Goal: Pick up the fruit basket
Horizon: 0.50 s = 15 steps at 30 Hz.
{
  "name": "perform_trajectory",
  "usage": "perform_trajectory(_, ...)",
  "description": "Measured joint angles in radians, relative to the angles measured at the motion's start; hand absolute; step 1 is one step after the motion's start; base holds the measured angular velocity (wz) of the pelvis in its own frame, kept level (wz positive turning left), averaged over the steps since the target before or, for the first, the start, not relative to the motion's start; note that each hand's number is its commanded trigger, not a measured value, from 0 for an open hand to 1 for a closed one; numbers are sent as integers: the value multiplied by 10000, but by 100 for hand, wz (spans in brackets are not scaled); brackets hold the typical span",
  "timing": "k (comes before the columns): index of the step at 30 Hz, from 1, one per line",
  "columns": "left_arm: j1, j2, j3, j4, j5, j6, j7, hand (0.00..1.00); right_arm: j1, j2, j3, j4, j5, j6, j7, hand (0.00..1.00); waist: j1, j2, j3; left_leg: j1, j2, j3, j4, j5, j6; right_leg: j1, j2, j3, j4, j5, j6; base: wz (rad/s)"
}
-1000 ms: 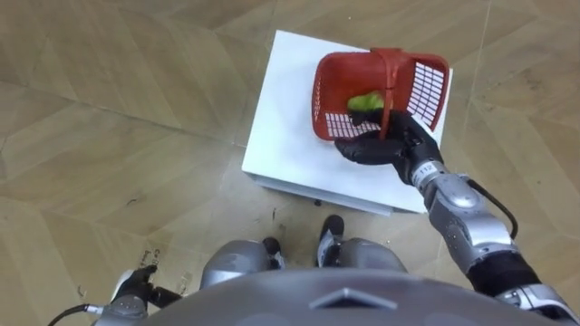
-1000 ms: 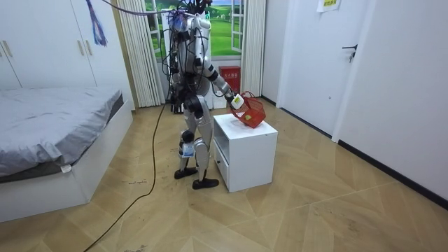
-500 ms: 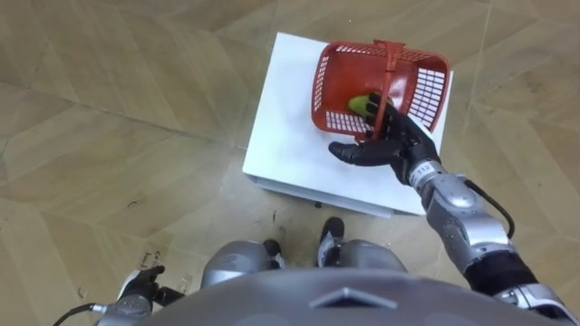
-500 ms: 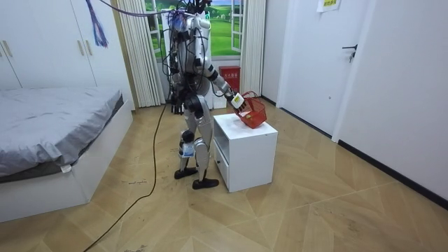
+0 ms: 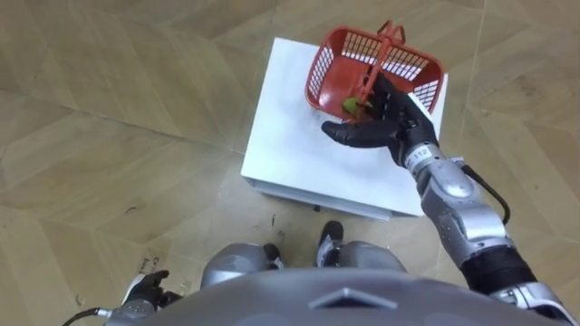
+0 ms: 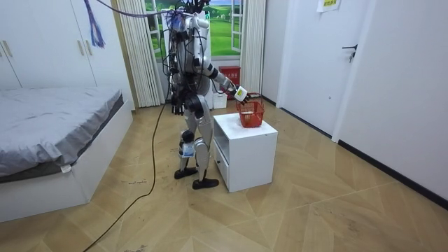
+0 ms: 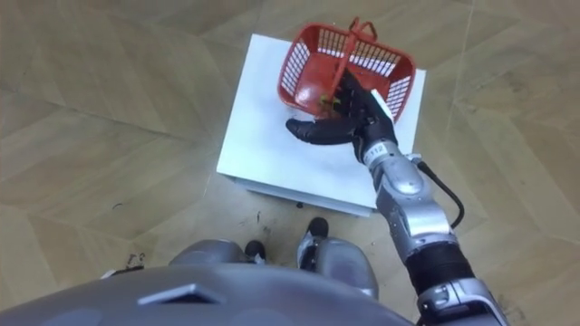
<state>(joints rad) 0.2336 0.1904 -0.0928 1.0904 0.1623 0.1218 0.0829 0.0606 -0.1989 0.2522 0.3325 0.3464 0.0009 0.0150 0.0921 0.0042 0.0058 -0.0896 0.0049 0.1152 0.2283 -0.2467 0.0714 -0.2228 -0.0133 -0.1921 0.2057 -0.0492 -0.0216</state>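
The red plastic fruit basket (image 5: 412, 65) sits almost level on the far right part of the white cabinet (image 5: 294, 136). My right hand (image 5: 376, 127) is under its upright red handle (image 5: 379, 59), fingers open beside the handle and thumb stretched out to the left. A green fruit (image 5: 349, 106) lies inside, partly hidden by the hand. In the room view the basket (image 6: 250, 114) sits below the raised right hand (image 6: 241, 93). Low beside my hip, the left hand (image 5: 147, 288) hangs relaxed.
I stand close to the cabinet's (image 6: 245, 150) front, with wooden floor (image 5: 118, 136) all around it. A bed (image 6: 56, 133) stands at the room view's left; curtains and a window are behind me, and a door (image 6: 357, 63) at the room view's right.
The right hand has risen and moved slightly away from me. The basket, tipped on its side a second ago, has swung nearly upright.
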Motion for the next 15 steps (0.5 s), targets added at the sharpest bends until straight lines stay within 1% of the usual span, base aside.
perform_trajectory(3,0,-9,-4,16,6,-1,28,0,6,40,-4,-175,-43,-1,-204,0,-83,-3,2,27,3,72,-56,0,0,-16,-3,23,-6,-1,2,-6)
perform_trajectory(6,0,-10,21,64,87,-5,32,0,100,41,-74,-803,-200,-18,-391,0,-148,0,4,29,11,147,-92,0,1,-25,1,35,-14,-1,2,-6)
perform_trajectory(9,-1,-37,19,95,83,-39,33,0,101,46,-237,-1109,-210,-240,-663,0,-178,1,4,54,15,176,-107,0,1,-12,23,36,-17,-1,1,0)
perform_trajectory(10,0,-50,18,126,84,-68,33,0,98,65,-364,-1142,-258,-315,-744,0,-242,1,4,69,15,177,-107,0,1,2,21,37,-17,-1,1,0)
perform_trajectory(15,2,-131,6,306,82,-129,155,0,92,68,-511,-1150,-277,-397,-1254,0,-387,52,34,140,17,154,-221,-1,1,100,14,26,-29,-3,5,0)
